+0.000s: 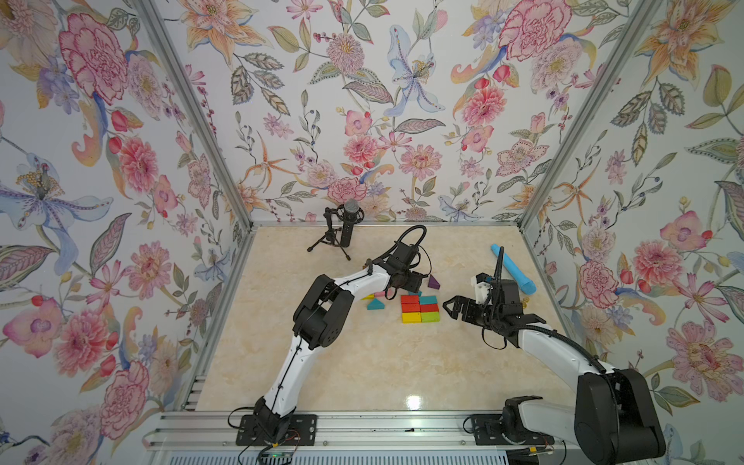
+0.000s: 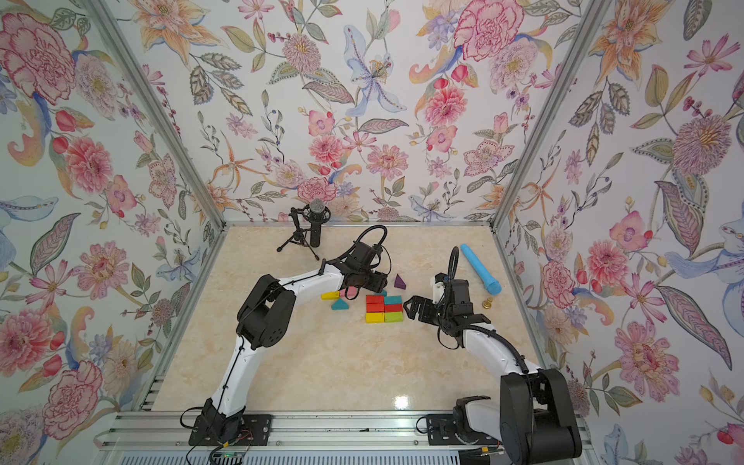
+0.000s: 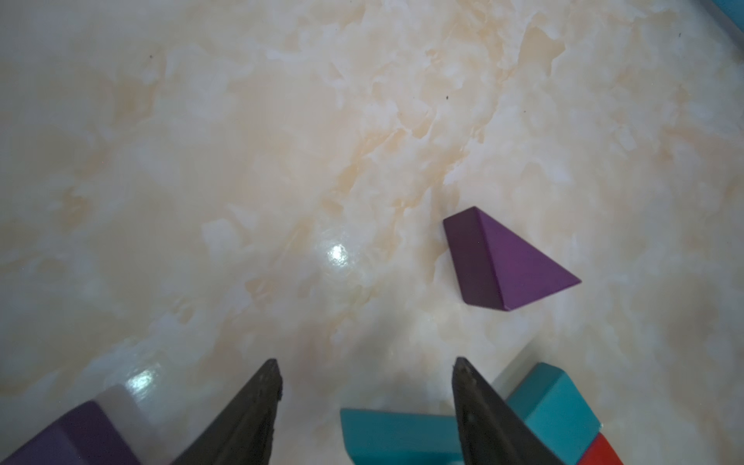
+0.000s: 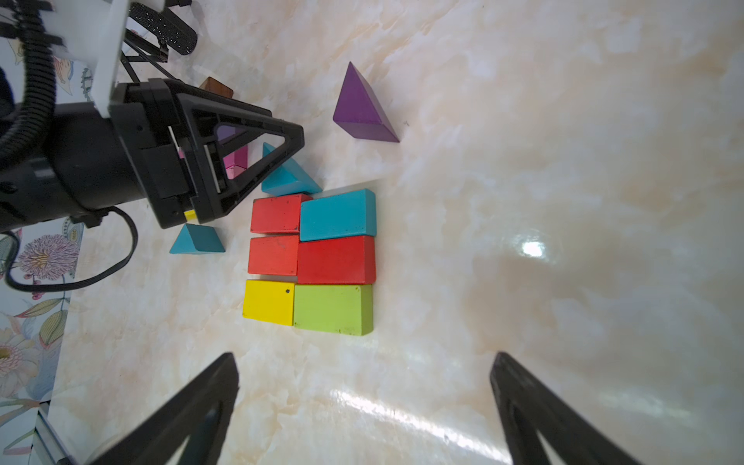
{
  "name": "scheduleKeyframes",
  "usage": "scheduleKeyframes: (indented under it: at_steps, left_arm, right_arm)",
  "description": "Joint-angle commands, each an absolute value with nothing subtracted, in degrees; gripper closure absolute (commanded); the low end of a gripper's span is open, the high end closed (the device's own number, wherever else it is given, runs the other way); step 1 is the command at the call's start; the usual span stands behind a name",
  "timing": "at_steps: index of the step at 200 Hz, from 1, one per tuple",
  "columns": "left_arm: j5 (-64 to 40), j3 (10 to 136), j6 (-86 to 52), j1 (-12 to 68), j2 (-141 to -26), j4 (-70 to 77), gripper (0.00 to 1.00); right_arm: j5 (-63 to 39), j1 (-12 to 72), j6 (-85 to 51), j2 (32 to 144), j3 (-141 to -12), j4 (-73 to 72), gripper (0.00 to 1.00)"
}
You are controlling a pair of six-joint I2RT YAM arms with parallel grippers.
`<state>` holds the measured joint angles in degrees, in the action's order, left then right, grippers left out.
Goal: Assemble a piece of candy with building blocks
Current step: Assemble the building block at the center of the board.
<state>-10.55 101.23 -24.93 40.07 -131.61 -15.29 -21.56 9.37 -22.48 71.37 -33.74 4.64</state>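
Six building blocks form a flat rectangle point(image 1: 420, 308) point(image 4: 310, 261): red, teal, two red, yellow and green bricks. Just behind it lies a teal triangle point(image 4: 290, 177) point(image 3: 398, 435), under my left gripper point(image 1: 416, 283) point(image 3: 366, 362), which is open and straddles the triangle with a gap on one side. A purple triangle point(image 1: 433, 282) point(image 3: 507, 261) lies beyond the gripper. Another teal triangle point(image 1: 376, 304), a yellow brick point(image 2: 330, 296) and a pink one point(image 2: 351, 290) lie left of the rectangle. My right gripper point(image 1: 449, 309) point(image 4: 364, 356) hovers wide open to the rectangle's right, empty.
A long light-blue stick point(image 1: 513, 269) lies at the back right. A black microphone on a tripod point(image 1: 346, 227) stands at the back left. A small brass object point(image 2: 488, 302) sits behind the right wrist. A brown block lies behind the left arm.
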Motion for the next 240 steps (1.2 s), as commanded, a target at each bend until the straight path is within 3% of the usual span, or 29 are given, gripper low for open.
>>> scheduleKeyframes:
  at_steps: [1,89,240]
  left_arm:
    - [-11.83,98.32,-25.84,39.46,-125.70,-12.69,0.31]
    - [-16.51,87.75,-29.23,39.99,-122.22,-6.28,0.33]
    - [-16.86,89.16,-28.92,41.92,-123.60,-7.65,0.36]
  right_arm:
    - [-20.57,9.84,-21.86,71.69,-34.63,3.63,0.00]
    - [-20.08,10.76,-22.35,70.22,-34.10,3.72,0.00]
    - [-19.63,11.25,-22.71,69.65,-34.19,3.43,0.00]
